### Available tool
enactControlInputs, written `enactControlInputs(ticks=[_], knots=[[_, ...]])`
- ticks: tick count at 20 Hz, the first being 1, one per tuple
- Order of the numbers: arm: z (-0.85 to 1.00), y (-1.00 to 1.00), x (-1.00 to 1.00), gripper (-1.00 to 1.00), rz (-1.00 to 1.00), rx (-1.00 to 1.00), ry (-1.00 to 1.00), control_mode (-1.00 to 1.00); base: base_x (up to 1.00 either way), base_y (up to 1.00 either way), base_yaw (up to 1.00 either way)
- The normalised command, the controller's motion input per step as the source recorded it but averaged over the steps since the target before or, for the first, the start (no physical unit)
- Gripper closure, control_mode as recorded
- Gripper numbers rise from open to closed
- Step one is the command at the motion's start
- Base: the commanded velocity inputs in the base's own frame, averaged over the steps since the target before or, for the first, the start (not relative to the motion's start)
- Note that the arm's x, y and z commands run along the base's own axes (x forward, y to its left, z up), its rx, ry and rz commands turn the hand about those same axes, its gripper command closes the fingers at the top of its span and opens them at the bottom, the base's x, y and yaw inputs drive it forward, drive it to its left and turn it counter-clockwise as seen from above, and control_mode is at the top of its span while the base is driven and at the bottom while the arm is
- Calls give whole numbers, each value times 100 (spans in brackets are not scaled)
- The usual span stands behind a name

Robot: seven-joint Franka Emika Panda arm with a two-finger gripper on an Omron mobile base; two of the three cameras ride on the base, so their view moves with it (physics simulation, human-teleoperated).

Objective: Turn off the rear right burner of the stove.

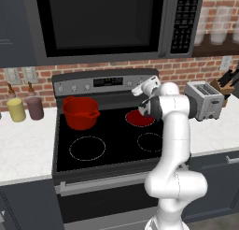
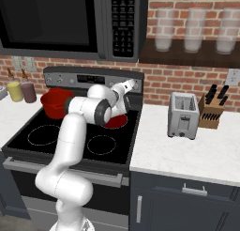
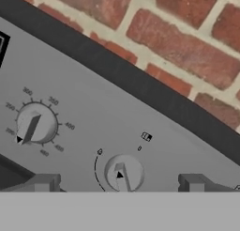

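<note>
We see the rear right burner (image 1: 138,118) glowing red on the stove (image 1: 107,145), behind the arm. Our tool (image 3: 119,188) is spread, its fingertips (image 3: 43,183) either side of a small knob (image 3: 123,173) on the back panel. It looks stiff, smooth and slippery; we judge pinching its rim best. The neighbouring dial (image 3: 35,124) reads 300, 350, 400.

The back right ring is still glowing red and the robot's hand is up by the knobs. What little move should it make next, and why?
Probably ease the end effector straight forward onto the small knob centred between its open fingertips, then close. The rear right burner glows solid red, so it is on, and the fingers flank the knob on the back panel without gripping it yet.
</note>
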Motion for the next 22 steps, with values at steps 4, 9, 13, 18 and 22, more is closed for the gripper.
enactControlInputs(ticks=[4, 9, 13, 18, 22], knots=[[-8, 0, 19, -100, 0, 0, 0, -100, 0, 0, 0], [-8, -1, 15, -100, 0, 0, 0, -100, 0, 0, 0], [-4, -2, 14, -100, 0, 0, 0, -100, 0, 0, 0], [-1, -1, 18, -100, 0, 0, 0, -100, 0, 0, 0], [0, -6, 25, -100, 0, 0, 0, -100, 0, 0, 0]])
